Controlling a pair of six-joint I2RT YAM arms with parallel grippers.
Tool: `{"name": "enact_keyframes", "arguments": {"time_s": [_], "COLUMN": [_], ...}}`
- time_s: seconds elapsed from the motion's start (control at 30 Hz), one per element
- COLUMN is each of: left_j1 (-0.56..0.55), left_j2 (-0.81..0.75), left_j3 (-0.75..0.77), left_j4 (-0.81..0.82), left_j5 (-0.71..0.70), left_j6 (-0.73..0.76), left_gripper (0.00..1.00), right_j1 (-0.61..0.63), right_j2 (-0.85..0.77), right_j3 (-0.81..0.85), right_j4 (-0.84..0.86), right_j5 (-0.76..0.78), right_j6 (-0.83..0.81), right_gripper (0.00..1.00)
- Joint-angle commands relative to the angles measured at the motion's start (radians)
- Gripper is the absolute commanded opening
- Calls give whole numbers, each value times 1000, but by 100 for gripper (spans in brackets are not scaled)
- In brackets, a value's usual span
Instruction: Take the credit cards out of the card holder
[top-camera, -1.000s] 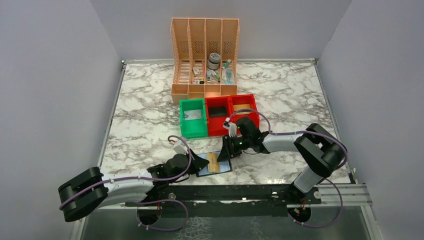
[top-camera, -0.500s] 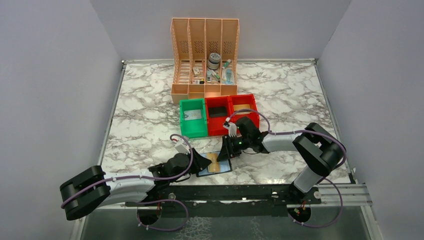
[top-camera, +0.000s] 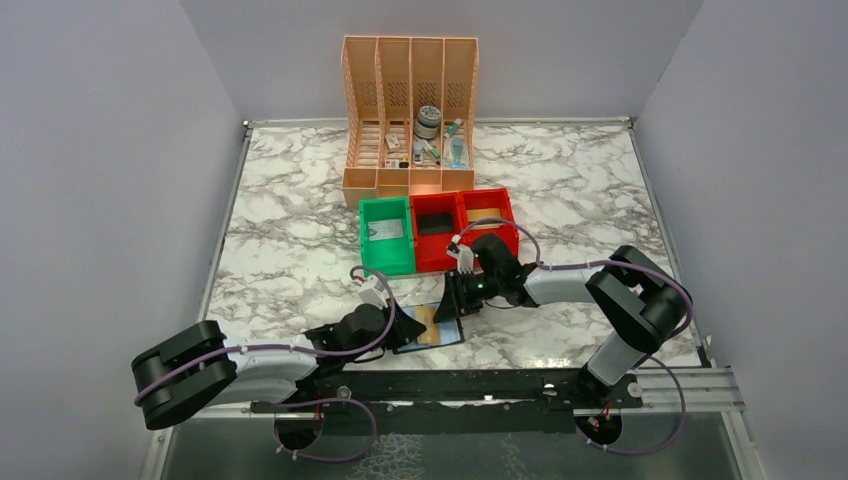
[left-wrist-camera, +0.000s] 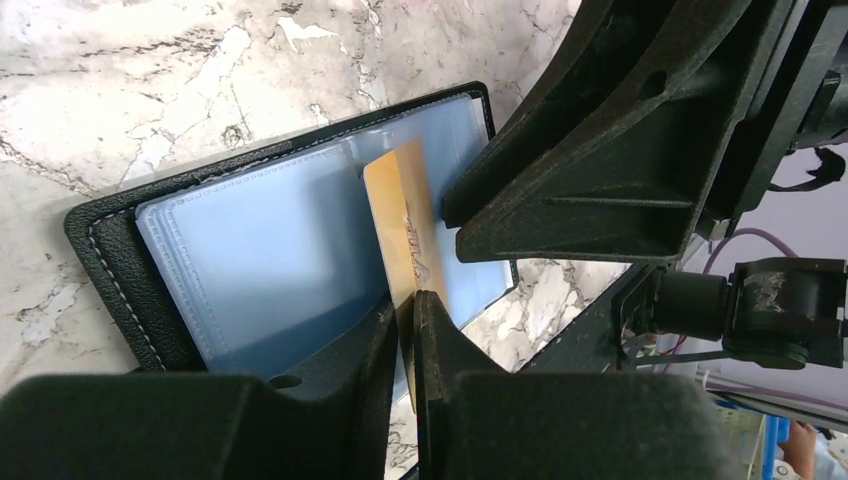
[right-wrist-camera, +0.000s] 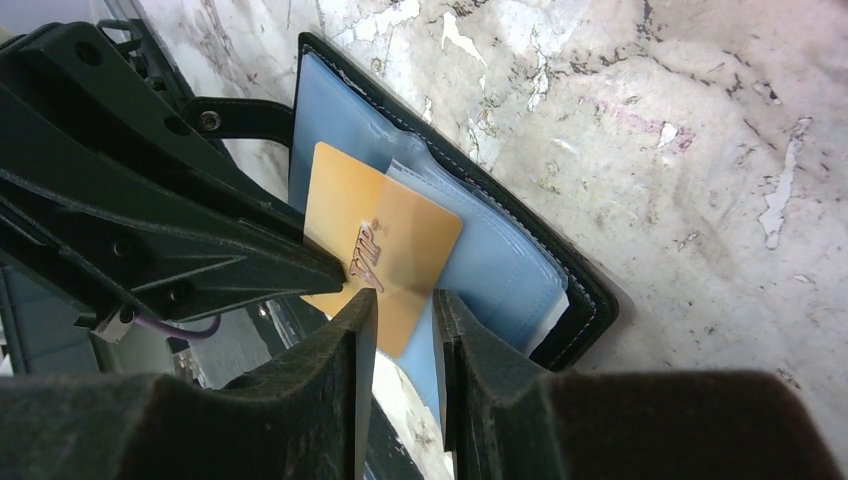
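Lower centre overhead, the card holder (top-camera: 448, 333) lies open on the table (top-camera: 300, 230), a tan credit card (left-wrist-camera: 400, 210) half out, clamped in the left tool (left-wrist-camera: 408, 330). The right tool (right-wrist-camera: 400, 320) straddles its lining, grip unclear.

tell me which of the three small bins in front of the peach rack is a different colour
The green bin, leftmost of the row; the middle bin and the right bin beside it are both red.
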Motion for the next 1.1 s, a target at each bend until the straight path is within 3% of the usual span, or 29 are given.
{"name": "enact_keyframes", "arguments": {"time_s": [0.0, 0.07, 0.2, 0.47, 0.57, 0.73, 0.9, 1.07], "left_j1": [-4, -3, -3, -2, -2, -2, -2, 11], "left_j2": [-12, -32, -102, -319, -402, -492, -477, -393], "left_j3": [9, -7, -34, 100, 122, 86, 74, 91], "left_j4": [36, 36, 4, -473, -568, -535, -462, -312], "left_j5": [5, -8, -23, -128, -162, -143, -118, -25], "left_j6": [-2, -14, -34, 33, 45, 47, 73, 124], "left_gripper": [9, 1, 0, 0, 0, 0, 0, 0], "right_j1": [3, 2, 1, 1, 1, -1, -49, -206], "right_j2": [18, 13, -13, -123, -178, -294, -393, -457], "right_j3": [-33, -22, -6, 12, 15, -11, -59, -132], "right_j4": [-56, -68, -91, -113, -120, -113, -94, 28], "right_j5": [146, 157, 173, 236, 243, 284, 344, 143], "right_j6": [-31, -39, -64, -104, -120, -125, -80, -47], "right_gripper": [29, 29, 29, 31, 33, 38, 58, 70]}}
